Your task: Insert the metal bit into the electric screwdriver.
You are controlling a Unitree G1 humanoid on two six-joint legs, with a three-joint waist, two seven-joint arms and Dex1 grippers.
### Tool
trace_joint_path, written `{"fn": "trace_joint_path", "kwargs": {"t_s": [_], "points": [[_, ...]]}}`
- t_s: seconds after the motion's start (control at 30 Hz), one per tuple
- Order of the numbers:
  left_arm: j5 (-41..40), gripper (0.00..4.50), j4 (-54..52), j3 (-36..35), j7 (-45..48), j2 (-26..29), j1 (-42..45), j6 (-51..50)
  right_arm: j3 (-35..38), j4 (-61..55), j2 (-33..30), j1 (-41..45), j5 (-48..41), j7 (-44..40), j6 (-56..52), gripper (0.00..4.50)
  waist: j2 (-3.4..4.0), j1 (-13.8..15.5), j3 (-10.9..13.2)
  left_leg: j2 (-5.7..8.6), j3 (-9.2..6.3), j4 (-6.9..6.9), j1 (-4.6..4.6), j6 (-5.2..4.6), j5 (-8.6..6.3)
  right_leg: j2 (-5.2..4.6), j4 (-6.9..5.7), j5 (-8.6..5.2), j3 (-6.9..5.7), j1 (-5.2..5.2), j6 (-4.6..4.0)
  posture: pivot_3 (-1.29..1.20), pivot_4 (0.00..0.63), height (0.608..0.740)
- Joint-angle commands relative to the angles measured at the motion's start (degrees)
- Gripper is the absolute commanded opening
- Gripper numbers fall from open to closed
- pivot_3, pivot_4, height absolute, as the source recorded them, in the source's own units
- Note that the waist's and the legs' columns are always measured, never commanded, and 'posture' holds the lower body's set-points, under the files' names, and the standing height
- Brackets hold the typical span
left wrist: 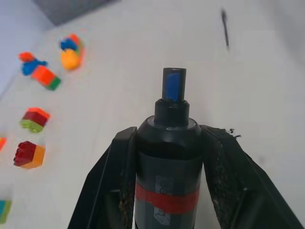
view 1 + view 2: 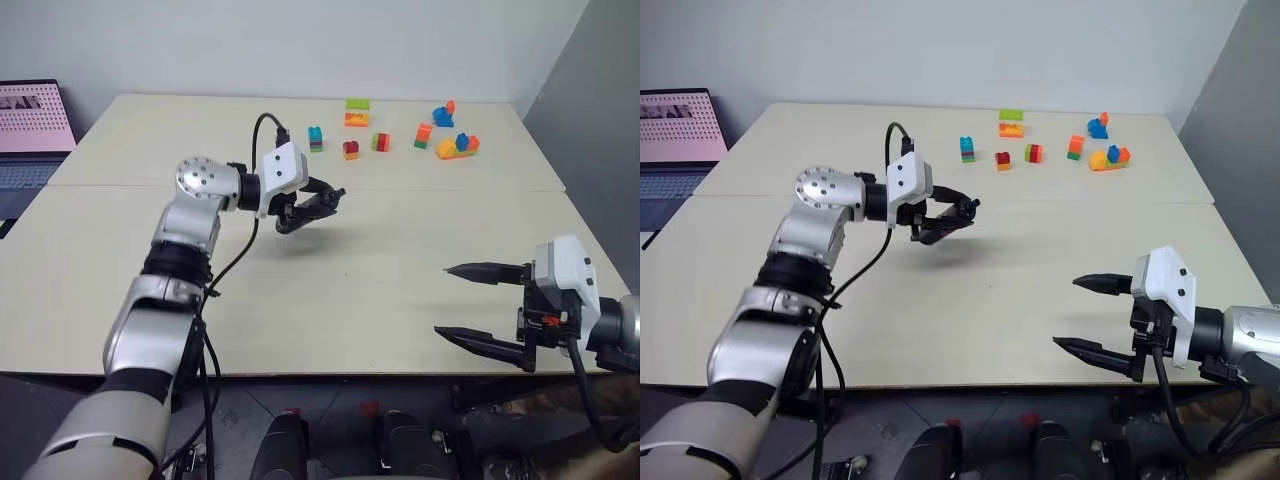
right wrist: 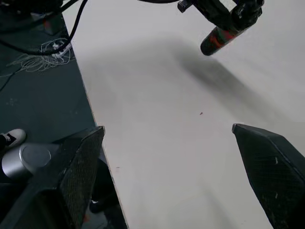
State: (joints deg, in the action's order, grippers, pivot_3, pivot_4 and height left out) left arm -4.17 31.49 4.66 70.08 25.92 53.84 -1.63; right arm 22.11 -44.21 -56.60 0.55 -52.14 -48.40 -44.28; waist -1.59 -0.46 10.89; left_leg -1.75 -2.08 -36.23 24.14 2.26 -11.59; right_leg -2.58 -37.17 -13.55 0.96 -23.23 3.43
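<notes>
The right gripper (image 2: 478,302) is nearest, at the front edge of the worktop (image 2: 400,290), its two black fingers wide apart with nothing between them. Farther back, the left gripper (image 2: 318,206) hangs above the worktop, clamped on the electric screwdriver (image 1: 167,157), whose red band sits between the fingers and blue tip points forward. The metal bit (image 1: 224,28) lies flat on the worktop beyond. Coloured toy blocks (image 2: 440,130) stand near the far edge.
</notes>
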Motion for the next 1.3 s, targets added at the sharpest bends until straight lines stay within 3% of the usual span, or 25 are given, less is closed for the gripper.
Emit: {"fn": "trace_joint_path", "kwargs": {"t_s": [0.03,0.2,0.33,0.63,0.9,1.13,1.3], "points": [[-5.74,1.65,-14.79,-4.21,-8.62,-2.66,-4.03,-10.86,-0.47,0.64,-0.85,2.79,-0.70,-0.13,0.80,4.50,-0.01,0.03,0.00,0.00,-0.01,-0.04,0.00,0.00,0.00,0.00,-0.03,0.00,-0.01,0.00,0.00,0.00,0.150,0.740],[-12.11,1.64,-30.23,-6.30,-21.22,-11.90,-13.73,-21.15,-4.23,3.13,-0.30,8.83,-0.78,-0.62,1.08,4.50,0.00,0.21,0.00,0.01,-0.02,-0.20,-0.02,0.00,0.00,0.00,-0.06,0.03,0.03,0.08,0.04,0.00,0.150,0.740],[-14.14,1.64,-36.84,-7.15,-29.94,-18.45,-19.13,-22.25,-6.44,4.39,0.37,11.64,-0.40,-0.69,1.13,4.50,0.00,0.37,0.00,0.02,-0.05,-0.30,0.00,0.00,0.00,0.02,-0.07,0.06,0.02,0.10,0.07,0.00,0.150,0.740],[-10.29,1.64,-39.76,-2.31,-31.06,-15.98,-31.25,-13.45,-8.82,7.12,-0.02,12.85,3.16,-2.22,2.63,4.50,0.03,0.29,-0.02,0.01,0.00,-0.33,-0.07,0.00,0.00,0.07,-0.07,0.08,0.10,0.10,-0.09,0.00,0.150,0.740],[-9.97,1.64,-40.07,-0.82,-31.98,-13.32,-35.84,-10.63,-12.16,11.84,-1.24,15.08,8.78,-5.54,5.68,4.50,0.12,0.32,-0.08,0.00,0.01,-0.54,-0.16,0.00,0.00,0.06,-0.01,0.03,0.10,0.29,-0.34,0.00,0.150,0.740],[-8.59,1.64,-39.33,1.41,-33.84,-13.10,-35.57,-9.28,-29.78,35.38,-4.96,28.60,30.08,-16.03,15.23,4.50,0.31,-0.05,-0.20,0.00,0.02,-0.60,-0.41,0.00,-0.01,0.01,0.21,0.03,0.07,0.60,-0.36,0.00,0.150,0.740],[-7.71,1.64,-39.54,3.06,-34.40,-13.29,-35.55,-8.11,-42.67,62.74,0.42,44.02,44.59,-25.80,25.26,4.50,0.35,-0.58,-0.21,0.01,0.08,-0.54,-0.38,0.00,-0.02,0.00,0.19,0.04,0.10,0.55,-0.36,0.00,0.150,0.740]]}}
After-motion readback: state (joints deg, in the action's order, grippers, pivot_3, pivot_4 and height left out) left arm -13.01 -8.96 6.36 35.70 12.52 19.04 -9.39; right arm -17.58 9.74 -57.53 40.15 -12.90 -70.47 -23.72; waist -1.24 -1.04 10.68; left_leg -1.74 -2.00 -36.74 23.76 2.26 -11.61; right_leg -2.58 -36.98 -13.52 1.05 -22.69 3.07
